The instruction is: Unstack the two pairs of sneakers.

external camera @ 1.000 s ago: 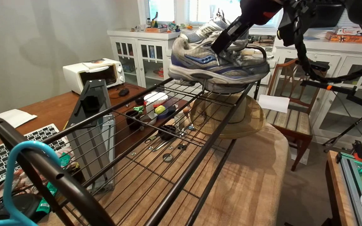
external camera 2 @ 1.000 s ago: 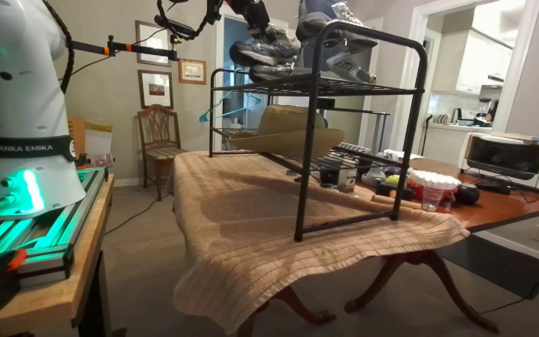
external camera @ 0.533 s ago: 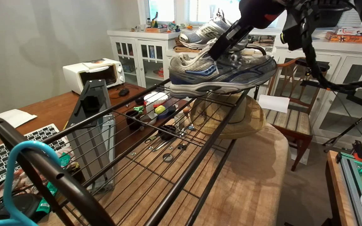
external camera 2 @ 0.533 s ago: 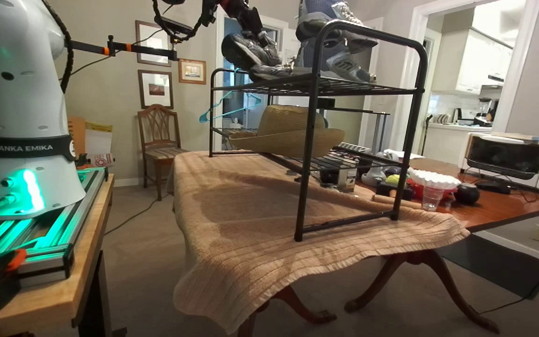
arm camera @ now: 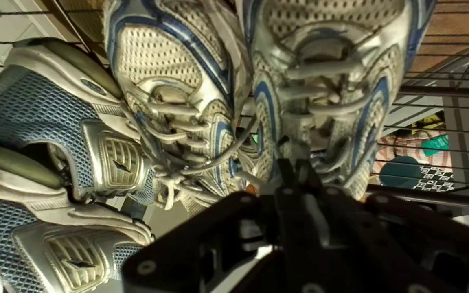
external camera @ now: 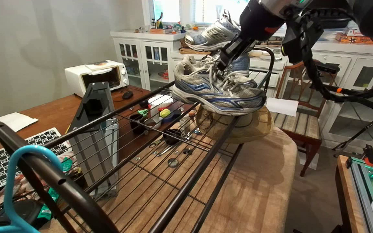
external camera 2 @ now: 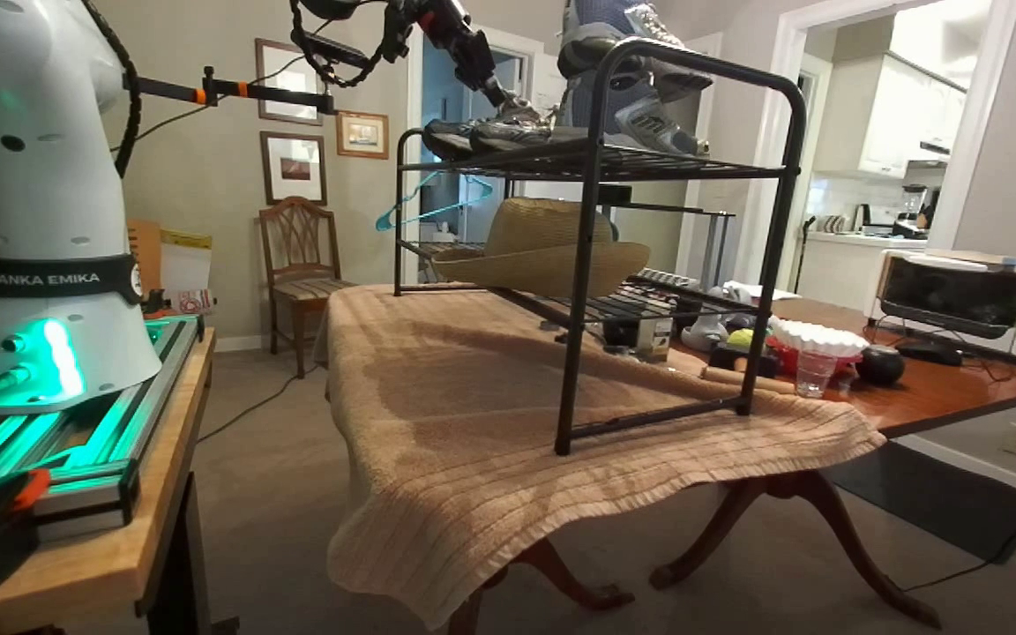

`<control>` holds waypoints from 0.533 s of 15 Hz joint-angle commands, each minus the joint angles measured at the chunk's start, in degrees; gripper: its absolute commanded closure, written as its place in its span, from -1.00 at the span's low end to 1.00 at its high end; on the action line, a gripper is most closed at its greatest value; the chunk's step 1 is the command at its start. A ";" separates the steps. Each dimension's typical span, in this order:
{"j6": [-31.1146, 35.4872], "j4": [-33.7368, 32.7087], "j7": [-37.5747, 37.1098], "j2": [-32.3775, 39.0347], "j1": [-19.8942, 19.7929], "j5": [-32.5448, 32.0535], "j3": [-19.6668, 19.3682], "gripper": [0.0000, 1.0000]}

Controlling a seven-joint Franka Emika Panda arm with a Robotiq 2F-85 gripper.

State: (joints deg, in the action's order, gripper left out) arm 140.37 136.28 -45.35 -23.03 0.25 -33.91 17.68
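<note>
My gripper (arm camera: 297, 162) is starting to open on the tongue of a grey-and-white sneaker (arm camera: 328, 93) with blue accents. In an exterior view this sneaker (external camera: 210, 92) sits low on the rack's top shelf, its sole level and its toe over the front rail. Its mate (arm camera: 165, 77) stands close beside it; it also shows in an exterior view (external camera 2: 515, 135). The gripper shows in both exterior views (external camera: 221, 64) (external camera 2: 499, 97). The blue-and-silver pair is stacked next to them: an upper sneaker (external camera: 210, 35) above a lower sneaker (external camera 2: 645, 119). The laces are partly hidden by the gripper.
The dark metal rack (external camera 2: 577, 309) stands on a towel-covered table (external camera 2: 473, 379). A straw hat (external camera 2: 543, 242) lies on its lower shelf. A blue hanger (external camera: 6, 194) hangs at one rack end. A toaster oven (external camera: 97, 76) and small loose objects stand on the table.
The held sneaker was raised over its mate one second ago, then tilted toe-up and moved sideways off it. Now it is lowered level beside the mate. The blue-and-silver pair has not moved.
</note>
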 commanded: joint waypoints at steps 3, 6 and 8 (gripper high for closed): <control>0.89 -1.06 -1.71 3.39 -0.22 0.73 0.17 -0.06; 2.19 -0.23 -0.14 1.21 0.73 2.44 -1.16 -0.52; 3.61 0.26 0.02 -0.09 0.62 2.92 -1.35 -0.80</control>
State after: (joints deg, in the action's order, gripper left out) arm 141.59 135.53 -46.17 -21.37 0.33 -32.87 17.15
